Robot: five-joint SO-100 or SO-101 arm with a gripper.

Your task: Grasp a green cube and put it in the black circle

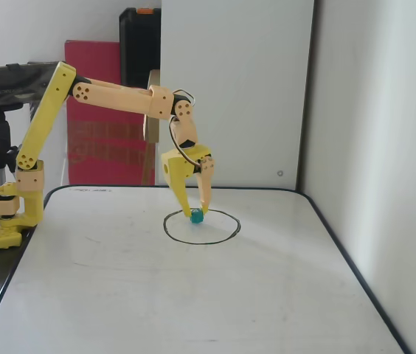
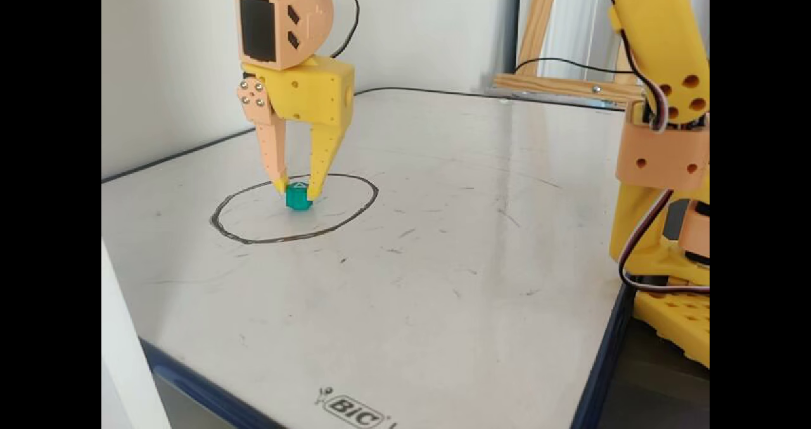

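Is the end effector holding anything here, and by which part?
Yes: the end effector pinches the green cube by two opposite sides near its top, over the black circle.

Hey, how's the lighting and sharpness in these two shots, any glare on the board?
In a fixed view the whiteboard shows broad sheen, and the green cube is sharp. In a fixed view the light is soft and even, but the cube looks tiny and slightly fuzzy.

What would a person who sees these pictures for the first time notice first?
The yellow gripper reaching straight down from above, its two fingers closed on a tiny green cube. The cube sits inside the black circle drawn on the whiteboard, near the circle's far edge; whether it touches the board cannot be told.
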